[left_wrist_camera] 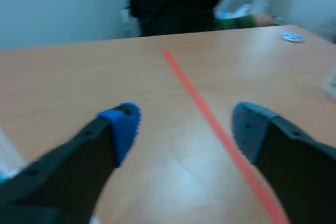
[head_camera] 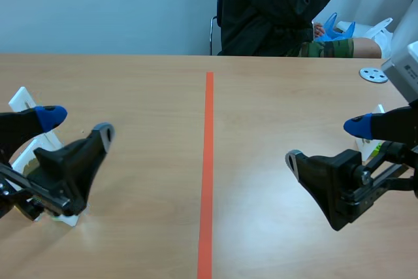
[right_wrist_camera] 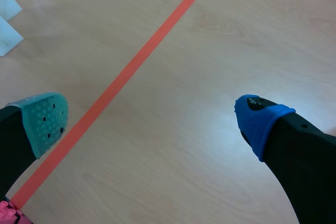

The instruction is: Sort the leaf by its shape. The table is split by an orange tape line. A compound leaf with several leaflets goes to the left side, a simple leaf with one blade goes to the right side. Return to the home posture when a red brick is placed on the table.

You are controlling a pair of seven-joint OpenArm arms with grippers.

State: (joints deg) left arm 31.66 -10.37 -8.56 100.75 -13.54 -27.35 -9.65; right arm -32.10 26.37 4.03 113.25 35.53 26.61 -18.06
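The right gripper (right_wrist_camera: 152,121) hangs over the wooden table (right_wrist_camera: 247,35) with its fingers spread wide, one tipped with a teal dotted pad (right_wrist_camera: 44,121), the other with a blue pad (right_wrist_camera: 257,121). The orange tape line (right_wrist_camera: 142,56) runs slantwise across the wood, passing just beside the teal pad. Small white cards (right_wrist_camera: 8,38) stand well beyond the line.

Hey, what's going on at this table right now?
Nothing is being handled at the moment. The two robot arms sit low on either side of the orange tape line, the left gripper and the right gripper both open and empty. No leaf or red brick shows on the table. A person sits across it, and a small grey disc lies at its far right.
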